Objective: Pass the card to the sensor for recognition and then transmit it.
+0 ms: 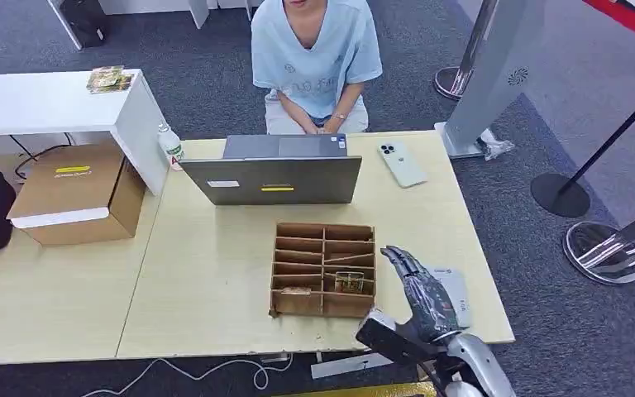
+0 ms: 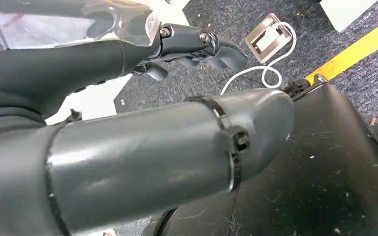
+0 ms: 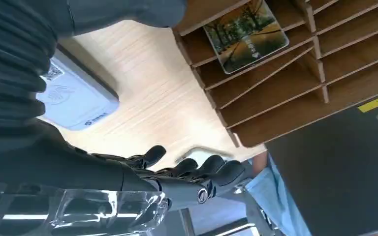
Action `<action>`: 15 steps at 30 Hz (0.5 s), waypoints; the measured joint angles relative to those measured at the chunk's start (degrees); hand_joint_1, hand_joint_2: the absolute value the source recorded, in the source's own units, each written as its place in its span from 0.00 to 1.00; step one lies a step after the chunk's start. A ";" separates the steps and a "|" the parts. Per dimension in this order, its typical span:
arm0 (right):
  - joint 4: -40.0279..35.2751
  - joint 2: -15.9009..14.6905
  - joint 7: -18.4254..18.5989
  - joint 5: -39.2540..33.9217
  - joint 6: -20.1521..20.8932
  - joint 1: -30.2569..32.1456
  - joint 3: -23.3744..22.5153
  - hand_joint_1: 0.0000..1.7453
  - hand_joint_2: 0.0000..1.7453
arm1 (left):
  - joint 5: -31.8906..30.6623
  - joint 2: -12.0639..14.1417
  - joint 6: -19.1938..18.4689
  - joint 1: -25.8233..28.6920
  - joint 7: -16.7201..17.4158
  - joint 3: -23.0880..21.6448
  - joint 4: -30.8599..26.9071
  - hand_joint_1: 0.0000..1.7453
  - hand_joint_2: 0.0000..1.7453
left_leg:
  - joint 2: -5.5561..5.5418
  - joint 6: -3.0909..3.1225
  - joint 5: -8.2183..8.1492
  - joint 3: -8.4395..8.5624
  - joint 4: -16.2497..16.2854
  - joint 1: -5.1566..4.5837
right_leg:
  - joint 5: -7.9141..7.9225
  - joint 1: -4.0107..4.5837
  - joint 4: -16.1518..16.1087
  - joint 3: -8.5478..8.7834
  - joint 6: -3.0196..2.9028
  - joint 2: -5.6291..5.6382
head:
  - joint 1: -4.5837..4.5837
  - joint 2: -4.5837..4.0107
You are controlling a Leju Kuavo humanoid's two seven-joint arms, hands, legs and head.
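Right hand point(image 1: 420, 289) open above sensor point(image 1: 455, 291), card point(image 1: 349, 282) in organizer point(image 1: 324, 269)

The divided tray point(image 1: 324, 270) sits on the worktop point(image 1: 215, 273), near its front edge. A card point(image 1: 349, 283) stands in a compartment on the tray's right side, toward the front. Behind the tray is the laptop point(image 1: 274, 178), with a person point(image 1: 315, 58) seated beyond it. A phone point(image 1: 402, 164) lies behind and right of the tray. The sensor point(image 1: 453, 291) lies right of the tray, and the right hand point(image 1: 420, 291) hovers between them. A bottle point(image 1: 170, 145) and a cardboard box point(image 1: 78, 192) stand far left of the tray.
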 joint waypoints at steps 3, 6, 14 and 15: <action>0.83 0.00 0.02 0.15 0.15 -1.17 0.94 0.54 1.00 | 0.00 0.02 -0.02 0.00 0.00 0.02 0.00 0.00 0.00 | -0.01 0.00 0.00 -0.01 0.00 0.00 | 0.00 0.00 0.00 0.00 0.00 0.00 | 0.00 0.00; 1.58 0.02 0.66 1.32 0.13 -1.90 1.90 0.50 1.00 | 0.00 0.02 -0.02 0.01 0.02 0.07 0.00 0.00 0.00 | 0.00 0.00 0.00 -0.01 0.00 0.00 | 0.00 0.00 0.00 0.00 0.00 0.00 | -0.02 0.00; 2.71 0.48 2.58 3.43 -0.20 -2.77 3.43 0.34 1.00 | 0.00 0.04 0.09 0.04 0.04 0.15 0.00 0.00 0.00 | -0.01 0.00 0.00 -0.01 0.00 0.00 | 0.00 0.00 0.00 0.00 0.00 -0.01 | 0.00 0.00; 2.71 0.50 2.73 3.65 -0.20 -2.78 3.56 0.31 1.00 | 0.00 0.04 0.09 0.04 -0.02 0.15 0.00 0.00 0.00 | -0.01 0.00 0.00 -0.01 0.00 0.00 | 0.00 0.00 0.00 0.00 0.00 -0.01 | -0.02 0.00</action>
